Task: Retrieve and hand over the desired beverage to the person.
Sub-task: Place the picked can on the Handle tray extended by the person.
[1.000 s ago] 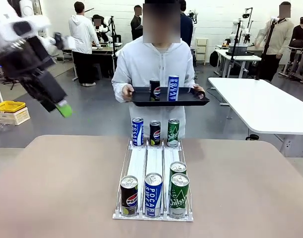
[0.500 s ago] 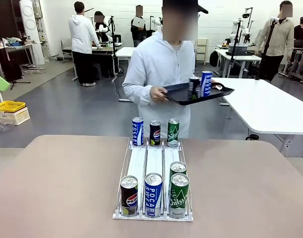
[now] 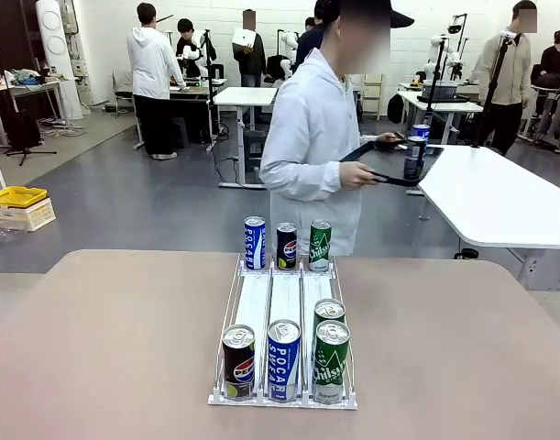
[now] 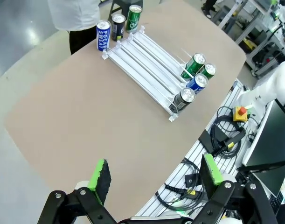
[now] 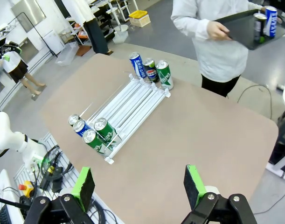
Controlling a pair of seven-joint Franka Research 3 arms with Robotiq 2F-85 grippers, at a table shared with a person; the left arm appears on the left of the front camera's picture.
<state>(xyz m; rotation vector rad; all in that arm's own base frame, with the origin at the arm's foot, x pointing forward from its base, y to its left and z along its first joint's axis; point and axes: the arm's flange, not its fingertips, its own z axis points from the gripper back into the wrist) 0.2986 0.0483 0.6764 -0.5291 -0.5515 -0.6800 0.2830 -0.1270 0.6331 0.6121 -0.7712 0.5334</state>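
A white three-lane rack (image 3: 284, 295) lies on the tan table (image 3: 105, 339). At its far end stand a blue Pocari can (image 3: 254, 243), a black Pepsi can (image 3: 286, 246) and a green can (image 3: 320, 245). The near end holds a Pepsi can (image 3: 238, 362), a Pocari can (image 3: 283, 360) and two green cans (image 3: 331, 359). The person (image 3: 312, 137) stands side-on past the far edge, carrying a black tray (image 3: 389, 178) with two cans (image 3: 414, 151). My left gripper (image 4: 156, 172) hangs open high above the table, and so does my right gripper (image 5: 139, 182). Both are empty.
A long white table (image 3: 499, 197) stands at the right, beside the person's tray. A yellow crate (image 3: 16, 196) sits on the floor at the left. Other people work at benches far behind. Cables and a red-button box (image 4: 239, 113) lie off the table's near edge.
My left arm has pulled back out of the front view. The person has turned from facing me toward picture right, swinging the tray with its two cans over to the white table.
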